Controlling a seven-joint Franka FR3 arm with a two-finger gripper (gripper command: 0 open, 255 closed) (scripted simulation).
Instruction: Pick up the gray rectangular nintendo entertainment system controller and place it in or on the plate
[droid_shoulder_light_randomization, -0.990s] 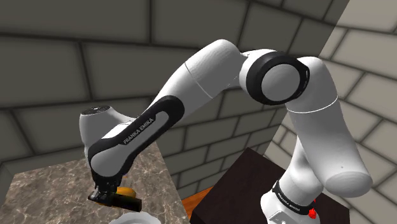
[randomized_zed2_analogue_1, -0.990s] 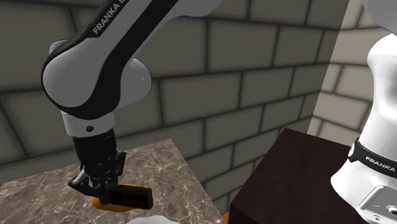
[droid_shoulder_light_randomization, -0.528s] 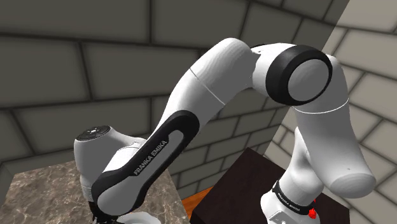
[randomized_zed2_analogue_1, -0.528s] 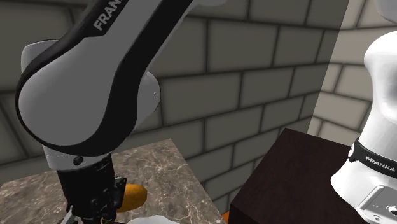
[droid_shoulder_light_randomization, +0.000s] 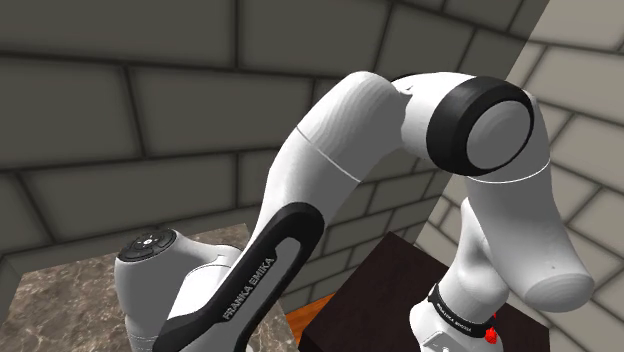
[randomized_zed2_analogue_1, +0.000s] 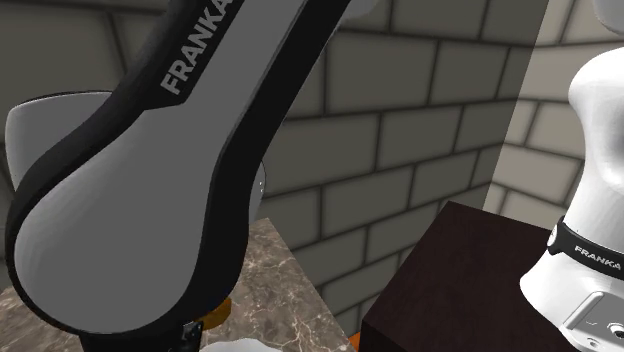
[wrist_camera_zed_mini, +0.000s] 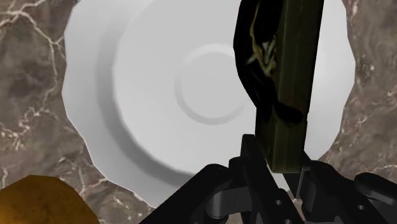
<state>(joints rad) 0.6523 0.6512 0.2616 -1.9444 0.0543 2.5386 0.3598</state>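
In the wrist view my gripper (wrist_camera_zed_mini: 283, 172) is shut on the controller (wrist_camera_zed_mini: 286, 83), a dark, olive-tinged rectangular slab that stands on edge between the fingers and reaches away from the hand. Directly beneath it lies the white round plate (wrist_camera_zed_mini: 146, 95) on the marble top; the controller hangs over the plate's side rather than its centre ring. Whether it touches the plate I cannot tell. In the second exterior view a sliver of the plate's rim (randomized_zed2_analogue_1: 250, 346) peeks out under the arm's bulky wrist.
An orange-brown rounded object (wrist_camera_zed_mini: 38, 200) lies on the marble table (randomized_zed2_analogue_1: 285, 290) just off the plate's rim, a bit of it also visible beside the arm (randomized_zed2_analogue_1: 215, 312). The dark stand (randomized_zed2_analogue_1: 450, 270) sits at the second exterior view's right. Brick walls lie behind.
The arm has swung down and toward the cameras, carrying the controller from above the orange object to over the plate. The hand has dropped below both exterior views' lower edges.
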